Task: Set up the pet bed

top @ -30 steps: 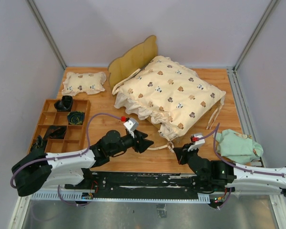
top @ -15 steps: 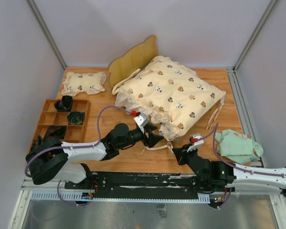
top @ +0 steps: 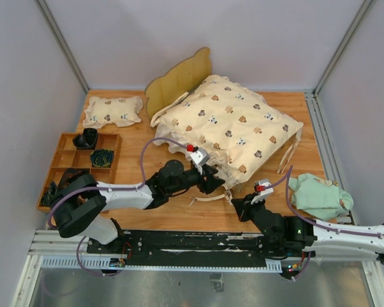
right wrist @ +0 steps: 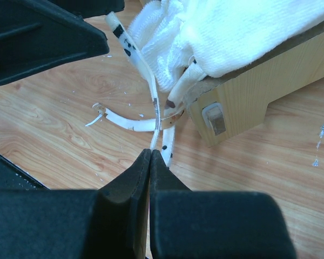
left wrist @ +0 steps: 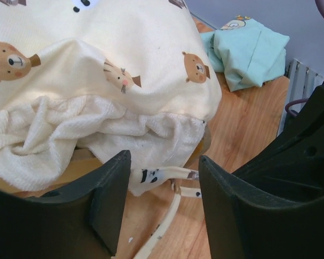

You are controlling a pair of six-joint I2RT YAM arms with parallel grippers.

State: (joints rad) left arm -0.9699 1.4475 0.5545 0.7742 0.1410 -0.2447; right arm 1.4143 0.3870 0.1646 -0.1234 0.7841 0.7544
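Observation:
The pet bed (top: 179, 80) stands at the back of the table, its wavy headboard showing behind the cream bear-print quilt (top: 233, 125) that covers it. In the right wrist view, the bed's near wooden corner (right wrist: 243, 91) shows under the quilt's white ruffle (right wrist: 227, 32). My right gripper (right wrist: 151, 151) is shut on a thin cream tie string (right wrist: 154, 116) that hangs from that corner. My left gripper (left wrist: 163, 202) is open just off the same corner, with the free end of that string standing up between its fingers (left wrist: 110, 199), untouched.
A small bear-print pillow (top: 113, 110) lies at the back left. A wooden compartment tray (top: 83, 167) holding dark items sits on the left. A mint-green cloth (top: 320, 195) lies at the right edge. My two grippers are close together at the quilt's near corner.
My left arm has reached right and forward from the table's middle to the quilt's near corner. The right gripper has stayed shut on the tie in the same place.

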